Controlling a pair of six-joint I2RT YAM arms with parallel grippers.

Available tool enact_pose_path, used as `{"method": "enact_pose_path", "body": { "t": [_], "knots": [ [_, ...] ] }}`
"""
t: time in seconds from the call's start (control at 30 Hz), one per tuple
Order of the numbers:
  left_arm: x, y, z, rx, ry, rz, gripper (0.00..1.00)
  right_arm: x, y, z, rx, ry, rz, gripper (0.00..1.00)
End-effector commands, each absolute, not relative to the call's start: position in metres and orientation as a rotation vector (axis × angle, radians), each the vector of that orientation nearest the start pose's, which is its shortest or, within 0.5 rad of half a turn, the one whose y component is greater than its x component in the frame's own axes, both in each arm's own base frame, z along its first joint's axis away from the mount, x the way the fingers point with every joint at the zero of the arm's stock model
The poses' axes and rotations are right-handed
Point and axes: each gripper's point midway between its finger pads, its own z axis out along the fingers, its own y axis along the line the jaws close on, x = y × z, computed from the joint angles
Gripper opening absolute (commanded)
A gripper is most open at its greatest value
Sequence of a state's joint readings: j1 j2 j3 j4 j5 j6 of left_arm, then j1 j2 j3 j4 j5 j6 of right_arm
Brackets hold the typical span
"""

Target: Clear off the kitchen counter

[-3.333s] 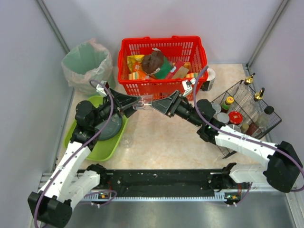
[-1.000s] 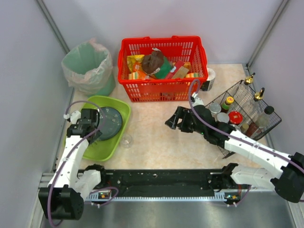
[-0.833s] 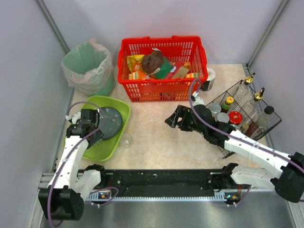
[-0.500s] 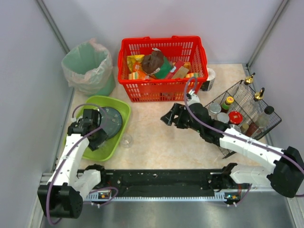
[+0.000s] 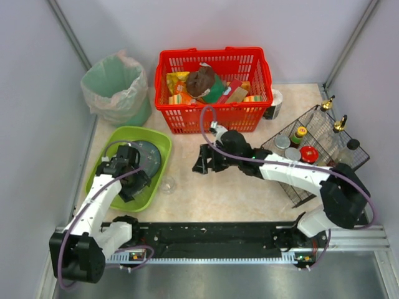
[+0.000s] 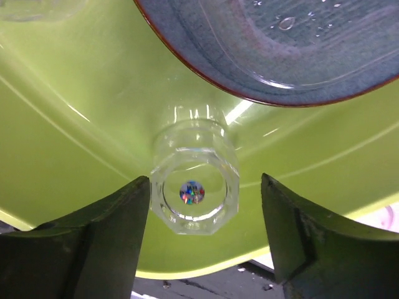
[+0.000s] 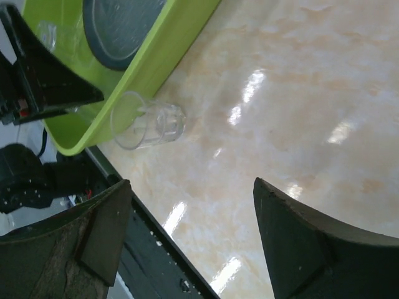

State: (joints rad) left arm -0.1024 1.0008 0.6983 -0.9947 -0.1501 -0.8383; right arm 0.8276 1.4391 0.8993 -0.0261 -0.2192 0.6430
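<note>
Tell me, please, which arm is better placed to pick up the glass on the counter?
Right: the right gripper, open, faces the glass; the left gripper hangs over the tray.

L gripper jaws wide apart, pointing down. R arm stretched leftward, R gripper also spread wide.

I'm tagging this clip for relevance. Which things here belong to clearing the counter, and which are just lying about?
Job in hand: kitchen counter; lime-green tray; counter glass beside it; tray glass, between the fingers of the open left end effector; open right end effector.
Lying about: red basket; lined bin; wire rack; grey plate.
</note>
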Motion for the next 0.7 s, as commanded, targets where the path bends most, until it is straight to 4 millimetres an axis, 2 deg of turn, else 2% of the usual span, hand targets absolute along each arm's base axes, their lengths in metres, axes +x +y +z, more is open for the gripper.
{"method": "enact_pose_path", "body": {
  "t": [0.0, 0.17, 0.33, 0.57, 0.67],
  "knots": [
    [0.181, -0.026, 0.095, -0.993, 2.566, -0.054, 0.79, 0.211, 0.39, 0.171, -0.659, 2.19, 1.057, 0.77],
    [0.183, -0.015, 0.124, -0.968, 2.493, -0.013, 0.89, 0.203, 0.422, 0.162, -0.697, 2.196, 1.04, 0.76],
    [0.186, -0.002, 0.164, -0.881, 2.383, 0.02, 0.9, 0.204, 0.451, 0.14, -0.708, 2.241, 0.982, 0.66],
    [0.19, -0.005, 0.211, -0.756, 2.242, -0.085, 0.95, 0.214, 0.463, 0.102, -0.671, 2.319, 0.883, 0.59],
    [0.192, -0.01, 0.226, -0.724, 2.204, -0.141, 0.96, 0.22, 0.471, 0.094, -0.675, 2.315, 0.871, 0.51]
  ]
}}
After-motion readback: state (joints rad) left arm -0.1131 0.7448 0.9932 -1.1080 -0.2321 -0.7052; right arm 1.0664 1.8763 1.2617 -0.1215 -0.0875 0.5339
